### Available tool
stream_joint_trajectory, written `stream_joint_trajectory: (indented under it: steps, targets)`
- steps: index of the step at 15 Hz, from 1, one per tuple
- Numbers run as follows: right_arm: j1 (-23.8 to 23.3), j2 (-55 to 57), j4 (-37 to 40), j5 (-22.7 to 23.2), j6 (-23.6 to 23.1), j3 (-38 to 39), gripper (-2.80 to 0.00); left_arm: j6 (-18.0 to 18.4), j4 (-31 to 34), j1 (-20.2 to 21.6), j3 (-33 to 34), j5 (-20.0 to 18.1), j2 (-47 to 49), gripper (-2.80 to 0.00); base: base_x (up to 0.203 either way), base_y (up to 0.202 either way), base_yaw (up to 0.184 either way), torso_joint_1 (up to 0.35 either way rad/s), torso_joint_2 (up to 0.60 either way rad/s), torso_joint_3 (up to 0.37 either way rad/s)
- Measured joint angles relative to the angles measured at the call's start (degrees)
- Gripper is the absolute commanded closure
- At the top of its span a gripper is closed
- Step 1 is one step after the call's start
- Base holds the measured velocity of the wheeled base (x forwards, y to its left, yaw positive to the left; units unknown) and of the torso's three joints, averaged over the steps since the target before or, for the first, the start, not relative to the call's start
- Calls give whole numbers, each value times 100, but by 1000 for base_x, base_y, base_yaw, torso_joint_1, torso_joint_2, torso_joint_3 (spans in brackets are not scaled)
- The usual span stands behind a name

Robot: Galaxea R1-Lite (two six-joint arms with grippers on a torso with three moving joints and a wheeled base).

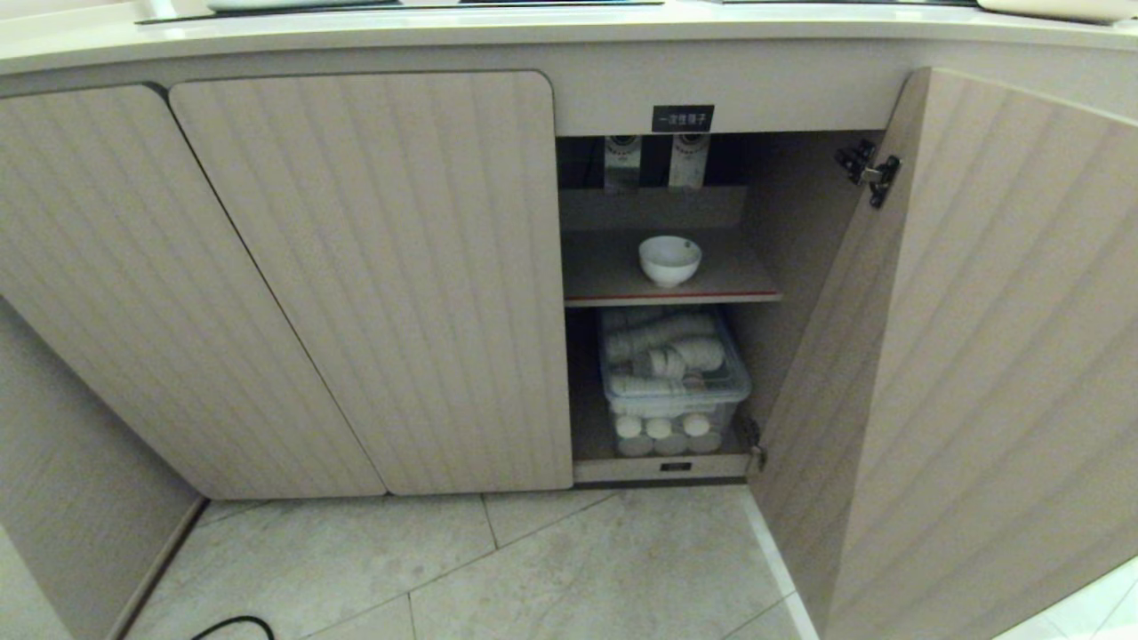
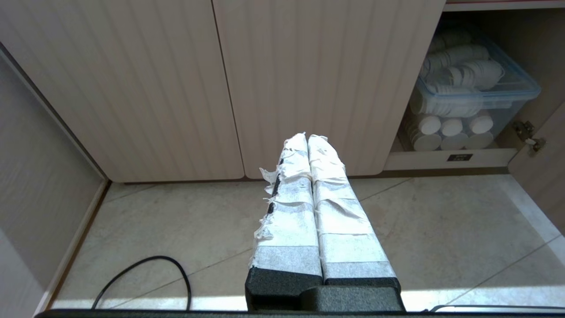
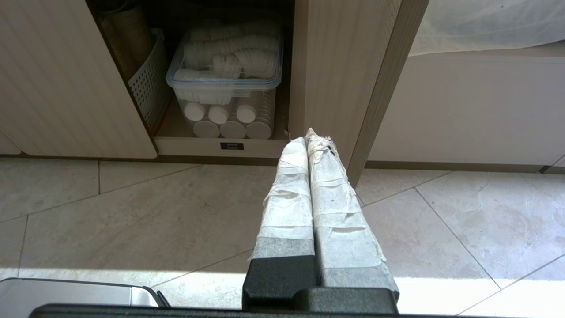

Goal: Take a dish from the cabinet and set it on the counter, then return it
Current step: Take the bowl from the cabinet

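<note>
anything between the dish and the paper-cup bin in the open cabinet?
Only the red-edged shelf: the dish stands on it, and the clear bin of cups sits in the compartment below. Head view shows it.

You've got the cabinet's (image 1: 622, 107) right door swung open, and inside there's a red-edged shelf (image 1: 613, 271) just right of centre in the head view. The dish (image 1: 669, 260) sits upright on it, alone, toward the right half. Below that, the cabinet floor (image 1: 589, 427) carries a clear plastic bin (image 1: 673, 382) full of stacked paper cups, lid on. Across the bottom of the frame you see the tiled floor (image 1: 551, 569), with a black cable (image 1: 233, 627) lying on it at lower left.
</note>
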State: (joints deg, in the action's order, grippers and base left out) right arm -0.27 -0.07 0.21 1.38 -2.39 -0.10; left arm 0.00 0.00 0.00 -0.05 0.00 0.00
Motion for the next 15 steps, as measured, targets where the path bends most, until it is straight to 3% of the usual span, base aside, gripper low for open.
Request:
stream_joint_trajectory:
  steps: [15]
  targets:
    - [0, 0, -7, -3, -2, 0, 0, -7, 2, 0, 5, 0, 0, 0, 0, 0, 0, 0, 0, 0]
